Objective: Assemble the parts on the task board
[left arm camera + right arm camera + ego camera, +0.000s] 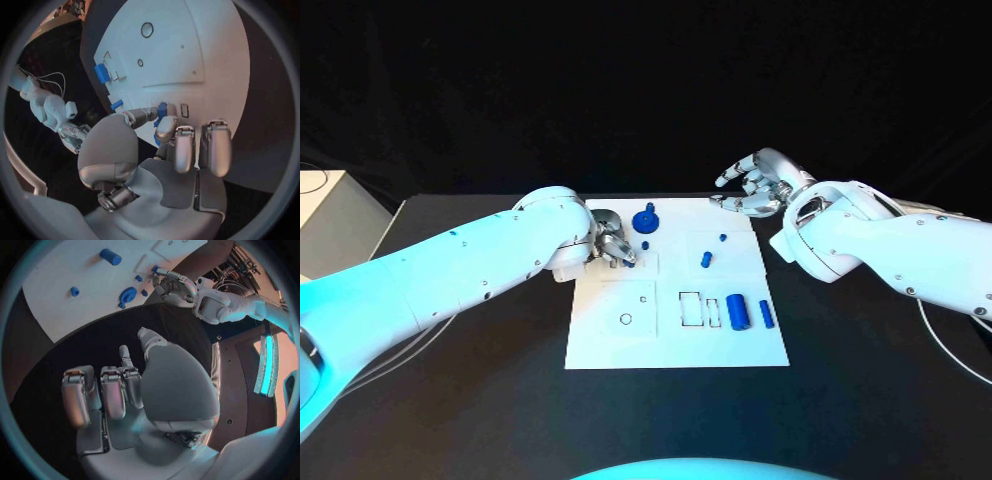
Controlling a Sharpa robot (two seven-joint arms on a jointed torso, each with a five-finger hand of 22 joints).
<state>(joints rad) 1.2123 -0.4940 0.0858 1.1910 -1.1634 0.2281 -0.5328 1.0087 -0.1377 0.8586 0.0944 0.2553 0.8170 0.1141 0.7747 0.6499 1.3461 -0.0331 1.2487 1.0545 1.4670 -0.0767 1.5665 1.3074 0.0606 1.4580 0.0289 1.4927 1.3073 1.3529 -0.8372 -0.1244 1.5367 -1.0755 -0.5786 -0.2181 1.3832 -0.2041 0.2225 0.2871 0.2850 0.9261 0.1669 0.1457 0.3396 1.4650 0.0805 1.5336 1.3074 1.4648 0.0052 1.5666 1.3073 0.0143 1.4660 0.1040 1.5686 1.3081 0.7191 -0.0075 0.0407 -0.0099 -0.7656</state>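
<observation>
Pickup is the step in hand: the left hand (613,249) has its fingers (164,126) pinched on a small blue part (162,108) at the task board (625,350). Next it needs lifting and seating. The right hand (759,185) hovers beyond, loosely curled, holding nothing.

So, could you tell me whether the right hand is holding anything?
No. The right hand holds nothing: its fingers are apart over bare black table, off the board.
</observation>
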